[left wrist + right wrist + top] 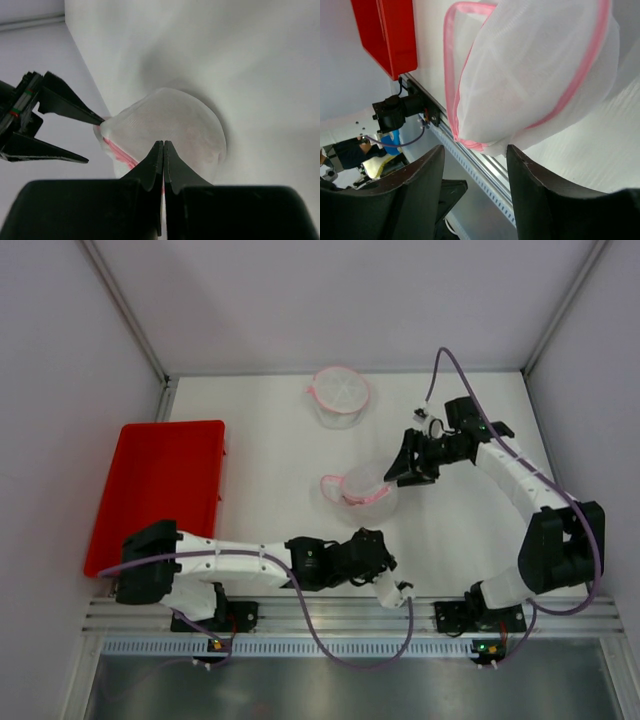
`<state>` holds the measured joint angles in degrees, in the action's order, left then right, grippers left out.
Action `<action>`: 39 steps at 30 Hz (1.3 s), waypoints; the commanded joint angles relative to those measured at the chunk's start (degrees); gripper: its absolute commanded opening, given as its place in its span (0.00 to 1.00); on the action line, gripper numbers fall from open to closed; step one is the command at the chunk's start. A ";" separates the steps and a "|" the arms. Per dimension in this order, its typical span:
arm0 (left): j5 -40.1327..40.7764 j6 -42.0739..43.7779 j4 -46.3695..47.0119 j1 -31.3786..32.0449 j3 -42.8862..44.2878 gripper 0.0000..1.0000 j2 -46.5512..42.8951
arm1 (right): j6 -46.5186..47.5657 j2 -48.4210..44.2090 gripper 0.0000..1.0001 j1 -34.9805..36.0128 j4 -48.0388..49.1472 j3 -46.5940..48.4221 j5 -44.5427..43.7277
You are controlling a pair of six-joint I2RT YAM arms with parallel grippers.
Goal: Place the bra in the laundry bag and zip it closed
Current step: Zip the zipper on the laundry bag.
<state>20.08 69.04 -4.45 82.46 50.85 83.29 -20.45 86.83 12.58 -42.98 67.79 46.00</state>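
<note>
Your right gripper (403, 465) stands released, one fingertip at the rim of the laundry bag (362, 490). The bag lies at mid-table, immediately to this gripper's left, long axis across the table. The left gripper (163, 145), clenched empty, sits farther off.

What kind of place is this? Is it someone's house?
Likely a robot lab booth, not a house: a left arm and right arm bolted to a metal rail, and plain white walls boxing in the table.

top: overhead, wide | wrists: close, facing shared laundry bag (362, 488)
</note>
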 commanded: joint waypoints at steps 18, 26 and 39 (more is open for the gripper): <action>-30.23 -71.03 -20.78 -30.41 20.43 0.54 -5.94 | -5.55 -7.54 0.99 -7.47 -7.73 -10.56 3.29; -51.53 -54.83 -20.34 -34.81 21.04 0.72 -2.26 | -11.98 -9.22 0.99 -9.33 0.00 -18.57 9.99; -49.17 -49.52 -20.60 -36.31 24.39 0.70 1.00 | -24.81 -0.27 0.83 -6.43 9.58 -17.78 7.79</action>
<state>-28.86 18.20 -26.02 46.22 74.04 86.39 -41.21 84.73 5.17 -35.94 47.79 54.04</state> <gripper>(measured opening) 0.708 0.849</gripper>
